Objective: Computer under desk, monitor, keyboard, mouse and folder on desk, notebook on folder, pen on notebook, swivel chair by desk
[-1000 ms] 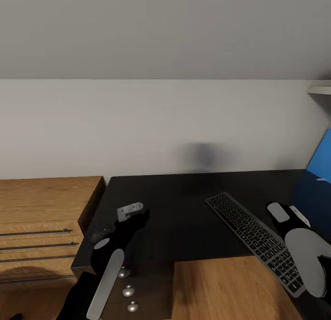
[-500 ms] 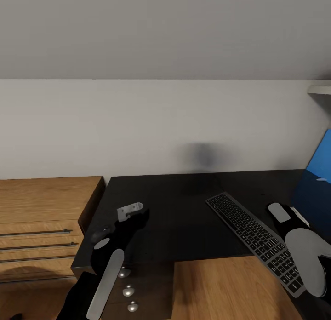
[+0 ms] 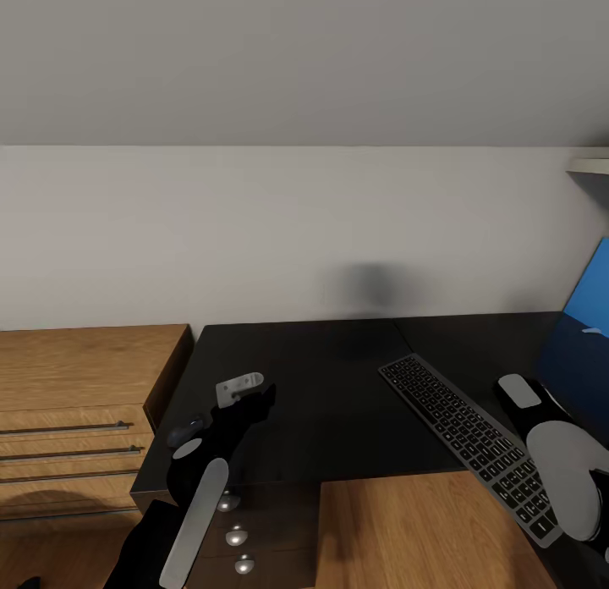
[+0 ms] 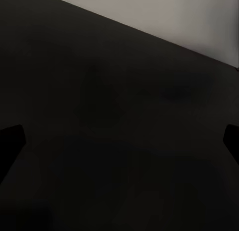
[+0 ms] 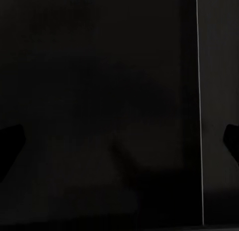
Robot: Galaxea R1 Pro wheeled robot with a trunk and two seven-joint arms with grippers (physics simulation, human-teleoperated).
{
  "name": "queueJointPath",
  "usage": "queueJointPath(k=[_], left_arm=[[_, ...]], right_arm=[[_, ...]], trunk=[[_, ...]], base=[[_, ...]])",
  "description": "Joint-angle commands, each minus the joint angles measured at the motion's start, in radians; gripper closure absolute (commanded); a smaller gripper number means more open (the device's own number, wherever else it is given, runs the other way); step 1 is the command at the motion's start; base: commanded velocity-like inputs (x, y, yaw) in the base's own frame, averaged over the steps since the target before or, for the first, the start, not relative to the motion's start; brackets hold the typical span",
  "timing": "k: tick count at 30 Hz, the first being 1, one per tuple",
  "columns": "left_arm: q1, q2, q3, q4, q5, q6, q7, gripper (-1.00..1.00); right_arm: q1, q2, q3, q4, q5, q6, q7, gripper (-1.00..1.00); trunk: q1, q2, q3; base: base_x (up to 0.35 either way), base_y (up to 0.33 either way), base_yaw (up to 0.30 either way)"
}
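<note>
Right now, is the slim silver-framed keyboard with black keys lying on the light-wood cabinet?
No, the slim silver-framed keyboard lies on the glossy black desk.

Glossy black arms with pale grey oval panels, a grey bracket on the left wrist.

The head view looks forward and down from above the robot's arms, taking in the desk (image 3: 338, 386) with the white wall behind it, from a middling distance. The left wrist view sits close above the glossy black desk (image 4: 99, 141) top, facing along the left gripper's fingers (image 4: 10, 141) toward the wall beyond them. The right wrist view is nearer still, with dark surface ahead of its fingers (image 5: 10, 139). Both wrist views share the black top with the head view.
</note>
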Motion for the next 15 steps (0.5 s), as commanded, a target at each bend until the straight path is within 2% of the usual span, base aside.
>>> queueJointPath(k=[1, 6, 9, 12, 15], left_arm=[[-0.001, 0.000, -0.001, -0.001, 0.011, 0.002, 0.010, -1.00], [-0.001, 0.000, -0.001, -0.002, 0.011, 0.002, 0.010, -1.00], [-0.002, -0.010, -0.018, 0.003, 0.011, 0.001, 0.012, -1.00], [-0.002, -0.010, -0.035, 0.003, 0.011, 0.001, 0.012, -1.00], [-0.002, -0.018, -0.042, -0.001, 0.012, 0.001, 0.012, -1.00]], right_arm=[[0.000, 0.000, -0.003, -0.002, -0.002, 0.008, -0.005, -1.00], [0.000, 0.000, -0.004, -0.001, -0.002, 0.011, -0.006, -1.00], [-0.001, 0.015, 0.013, -0.010, 0.013, 0.012, 0.011, -1.00], [-0.001, 0.015, 0.030, -0.010, 0.013, 0.012, 0.011, -1.00], [0.000, 0.017, 0.025, -0.009, 0.013, 0.012, 0.009, -1.00]], trunk=[[0.000, -0.001, -0.001], [0.000, -0.001, -0.001], [0.000, -0.001, -0.001], [0.000, -0.001, -0.001], [0.000, -0.001, -0.001]], base=[[0.000, 0.000, 0.000], [0.000, 0.000, 0.000], [0.000, 0.000, 0.000], [0.000, 0.000, 0.000], [0.000, 0.000, 0.000]])
